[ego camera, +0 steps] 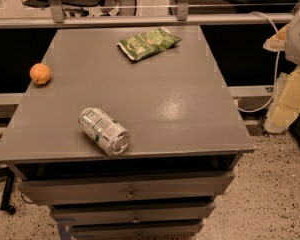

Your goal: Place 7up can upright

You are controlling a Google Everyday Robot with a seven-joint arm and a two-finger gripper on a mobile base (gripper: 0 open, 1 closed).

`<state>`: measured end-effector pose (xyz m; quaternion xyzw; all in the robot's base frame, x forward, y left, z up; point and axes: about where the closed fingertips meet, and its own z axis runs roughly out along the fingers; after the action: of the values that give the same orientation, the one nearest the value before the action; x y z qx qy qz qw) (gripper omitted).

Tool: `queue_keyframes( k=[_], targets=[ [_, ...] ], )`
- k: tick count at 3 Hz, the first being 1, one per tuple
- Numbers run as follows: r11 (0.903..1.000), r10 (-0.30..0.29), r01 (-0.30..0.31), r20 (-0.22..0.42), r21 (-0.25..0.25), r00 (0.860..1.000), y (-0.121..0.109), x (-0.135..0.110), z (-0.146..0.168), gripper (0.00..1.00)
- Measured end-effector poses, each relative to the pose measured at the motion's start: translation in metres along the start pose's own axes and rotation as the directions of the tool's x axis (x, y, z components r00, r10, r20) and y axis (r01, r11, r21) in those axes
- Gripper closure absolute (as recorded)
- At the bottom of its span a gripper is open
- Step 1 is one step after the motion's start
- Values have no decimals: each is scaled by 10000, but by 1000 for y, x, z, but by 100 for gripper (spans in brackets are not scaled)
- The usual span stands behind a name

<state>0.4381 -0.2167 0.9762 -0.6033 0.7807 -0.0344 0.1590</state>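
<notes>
The 7up can [104, 130] lies on its side on the grey cabinet top [180, 109], near the front left edge. Its shiny metal end points toward the front right, and green markings show on its silver body. My gripper [286, 36] is a pale shape at the far right edge of the view. It is off the side of the cabinet, level with the middle of the top and far from the can. It holds nothing that I can see.
A flat green snack bag [148, 43] lies at the back middle of the top. An orange [40, 74] sits at the left edge. Drawers [130, 189] are below the top. A white cable [276, 69] hangs to the right over speckled floor.
</notes>
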Motion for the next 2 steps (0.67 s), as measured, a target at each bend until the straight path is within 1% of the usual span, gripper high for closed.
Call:
queue_keyframes(
  k=[1,2],
  targets=[
    [10000,0,0,0,0,10000,0,0,0,0],
    [9999,138,-138,230,-15,9996,0,-12,8,0]
  ],
)
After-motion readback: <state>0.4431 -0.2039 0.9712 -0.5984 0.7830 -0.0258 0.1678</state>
